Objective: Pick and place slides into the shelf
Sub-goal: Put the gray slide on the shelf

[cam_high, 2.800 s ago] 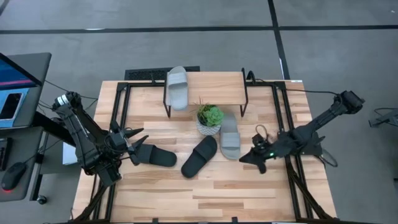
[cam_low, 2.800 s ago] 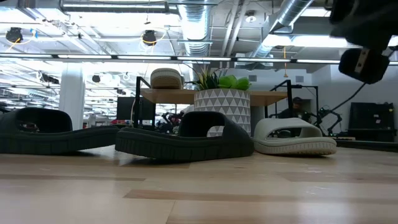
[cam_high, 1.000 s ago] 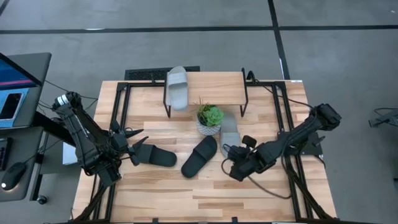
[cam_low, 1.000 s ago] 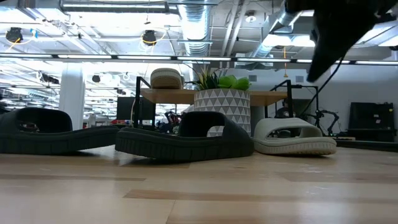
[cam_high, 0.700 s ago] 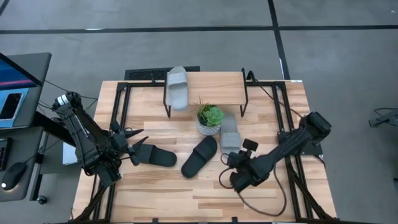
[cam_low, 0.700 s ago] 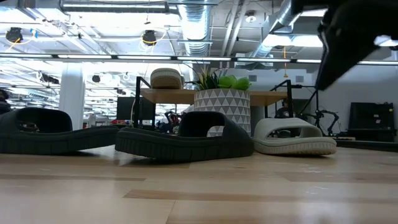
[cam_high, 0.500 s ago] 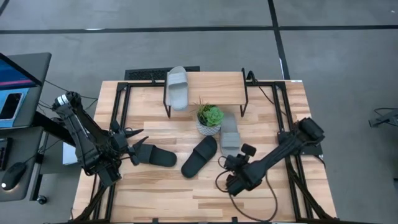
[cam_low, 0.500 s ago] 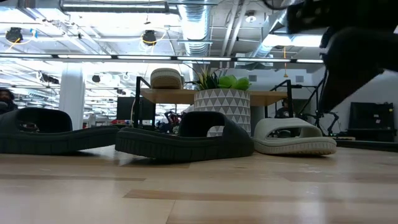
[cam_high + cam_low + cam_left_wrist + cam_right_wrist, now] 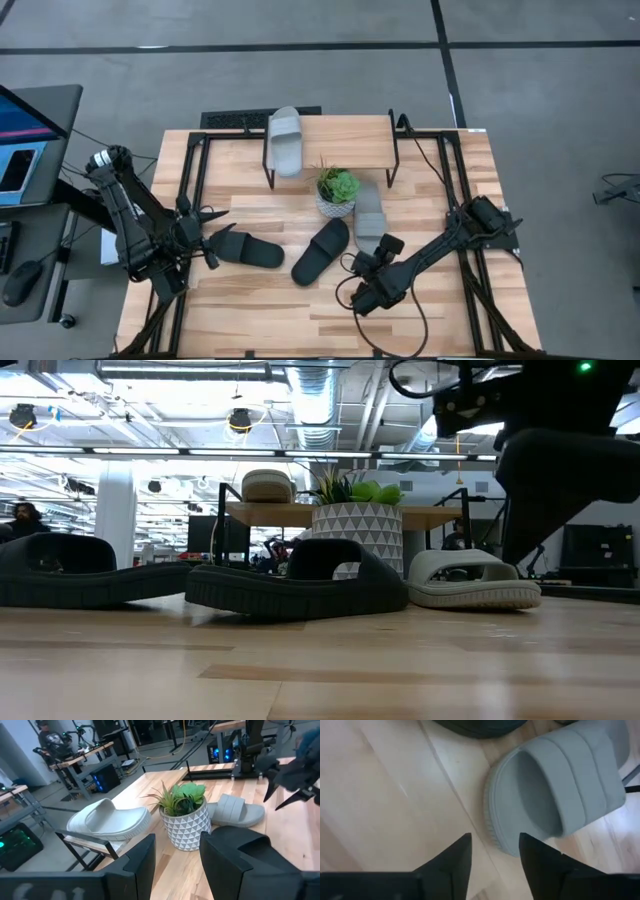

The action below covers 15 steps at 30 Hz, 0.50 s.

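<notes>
One light grey slide (image 9: 285,140) lies on its sole on the left end of the shelf (image 9: 345,130). The other grey slide (image 9: 370,215) and two black slides (image 9: 322,250) (image 9: 250,250) rest on their soles on the table. My right gripper (image 9: 368,262) is open and empty above the table, just off the near end of the table's grey slide (image 9: 555,785). My left gripper (image 9: 207,243) is open at the left end of the left black slide and holds nothing.
A potted plant (image 9: 337,192) in a white patterned pot stands between the shelf and the slides on the table. Black metal frames run along the table's left (image 9: 190,190) and right (image 9: 455,190) sides. Bare wood (image 9: 300,310) lies toward the near edge.
My right gripper has gone toward the table's left and near edges, from beside the grey slide on the table to just off its near end. The slides have stayed where they were.
</notes>
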Available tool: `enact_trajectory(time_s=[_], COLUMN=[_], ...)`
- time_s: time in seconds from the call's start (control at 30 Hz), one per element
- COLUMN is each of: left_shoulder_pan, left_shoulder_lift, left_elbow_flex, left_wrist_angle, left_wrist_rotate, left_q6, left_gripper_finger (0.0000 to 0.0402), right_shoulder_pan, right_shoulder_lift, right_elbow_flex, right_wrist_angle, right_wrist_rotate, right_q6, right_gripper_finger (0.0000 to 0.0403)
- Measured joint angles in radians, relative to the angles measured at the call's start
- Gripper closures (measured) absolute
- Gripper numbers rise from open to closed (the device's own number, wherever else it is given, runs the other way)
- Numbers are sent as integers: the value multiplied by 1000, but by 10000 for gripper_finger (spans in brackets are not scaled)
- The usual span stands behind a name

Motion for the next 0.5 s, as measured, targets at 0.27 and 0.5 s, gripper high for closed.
enact_trajectory(time_s=[0.27,0.5], left_shoulder_pan=[-23,-23], left_shoulder_lift=[-31,-37], left_elbow_flex=[-22,-22], left_wrist_angle=[0,0], left_wrist_rotate=[11,43], left_q6=[-39,-37], left_gripper_finger=[260,260], right_shoulder_pan=[6,79], right_shoulder_lift=[-10,-10], right_elbow_flex=[0,0], right_wrist_angle=[-32,-98], right_wrist_rotate=[-10,38], right_q6=[-105,-387], right_gripper_finger=[235,242])
